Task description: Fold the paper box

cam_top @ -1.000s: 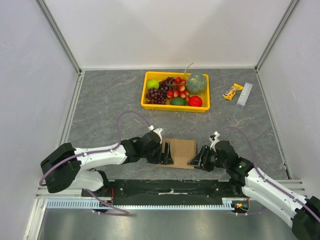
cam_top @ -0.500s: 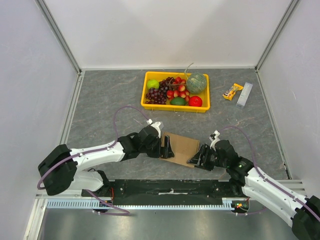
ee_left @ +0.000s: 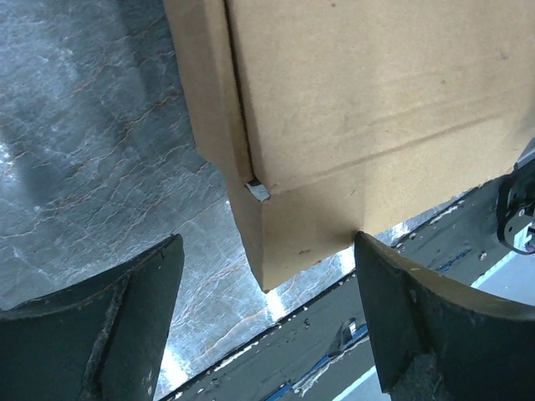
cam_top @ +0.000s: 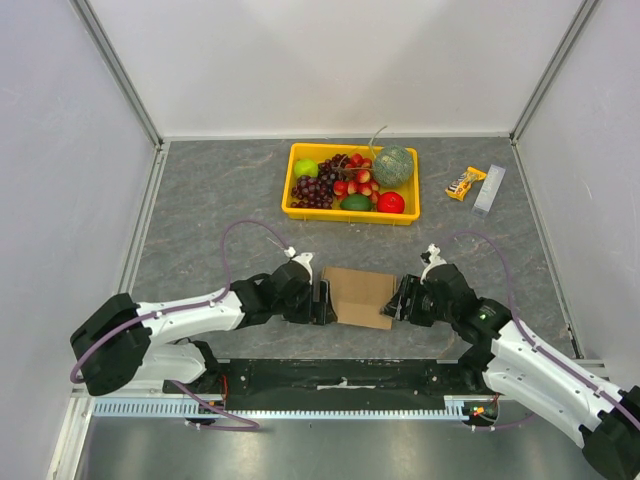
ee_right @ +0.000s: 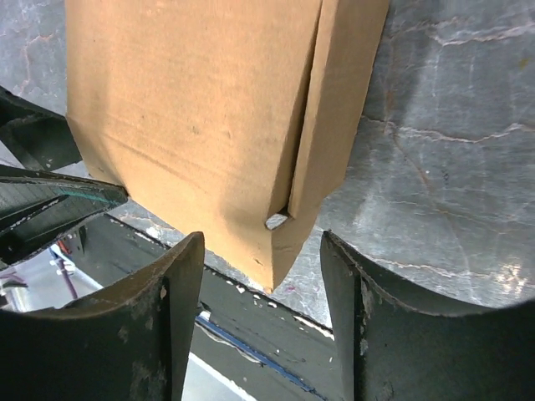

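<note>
Since the earlier frame, the plain brown cardboard paper box has squared up at lower centre; I read left gripper and right gripper as spread wide at its ends, gripping nothing; the body looks folded, but I cannot confirm the end closure.

The left arm lay low, stretched out from its base, the forearm running toward three o'clock. The left gripper pointed the same way, its jaws spread wide and closed on nothing. The right arm reached in from five o'clock toward ten. The right gripper faced its partner at nine o'clock — jaws parted, gripping nothing.
</note>
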Action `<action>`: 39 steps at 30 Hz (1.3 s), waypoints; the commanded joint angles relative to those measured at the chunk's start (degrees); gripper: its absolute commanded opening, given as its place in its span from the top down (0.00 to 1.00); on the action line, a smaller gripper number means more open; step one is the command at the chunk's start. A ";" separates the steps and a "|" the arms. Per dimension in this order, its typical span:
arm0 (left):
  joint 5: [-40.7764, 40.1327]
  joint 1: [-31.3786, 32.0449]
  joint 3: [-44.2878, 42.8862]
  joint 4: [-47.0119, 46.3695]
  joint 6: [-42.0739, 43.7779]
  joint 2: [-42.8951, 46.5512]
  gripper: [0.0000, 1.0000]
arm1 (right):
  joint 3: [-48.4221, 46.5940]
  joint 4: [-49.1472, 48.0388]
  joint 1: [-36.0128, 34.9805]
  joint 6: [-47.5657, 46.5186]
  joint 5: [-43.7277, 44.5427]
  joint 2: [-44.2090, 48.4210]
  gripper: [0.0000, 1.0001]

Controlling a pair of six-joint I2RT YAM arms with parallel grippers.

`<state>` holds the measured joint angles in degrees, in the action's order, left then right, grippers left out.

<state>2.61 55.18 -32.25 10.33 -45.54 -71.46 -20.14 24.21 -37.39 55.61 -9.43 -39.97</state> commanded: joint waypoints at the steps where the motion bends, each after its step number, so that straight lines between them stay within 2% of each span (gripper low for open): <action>1: -1.38 -0.25 1.40 -3.21 1.16 1.41 0.12 | -3.59 3.13 -0.14 -4.11 3.28 -0.20 0.36; 7: -1.64 -0.33 1.66 -5.14 0.72 1.06 0.18 | -3.50 3.13 -0.14 -5.25 3.10 -0.90 0.42; 11: -2.08 -0.33 1.75 -6.98 0.71 1.41 0.20 | -3.33 2.95 -0.14 -6.04 2.67 -1.08 0.42; 16: -2.44 -0.33 1.40 -8.30 1.24 1.94 0.20 | -2.80 2.08 -0.14 -6.22 1.35 -0.91 0.42; 30: -4.72 -0.60 2.28 -8.57 0.63 -3.16 0.20 | 1.33 -1.71 -0.14 -4.64 0.64 -2.39 0.48; 39: -5.86 -0.69 3.07 -8.74 1.50 0.97 0.20 | 1.51 -2.85 -0.14 -4.73 -0.15 -0.90 0.48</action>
<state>-0.60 54.70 -29.80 4.12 -45.52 -73.56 -19.09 23.94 -37.39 50.94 -9.06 -42.00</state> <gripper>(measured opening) 0.804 0.526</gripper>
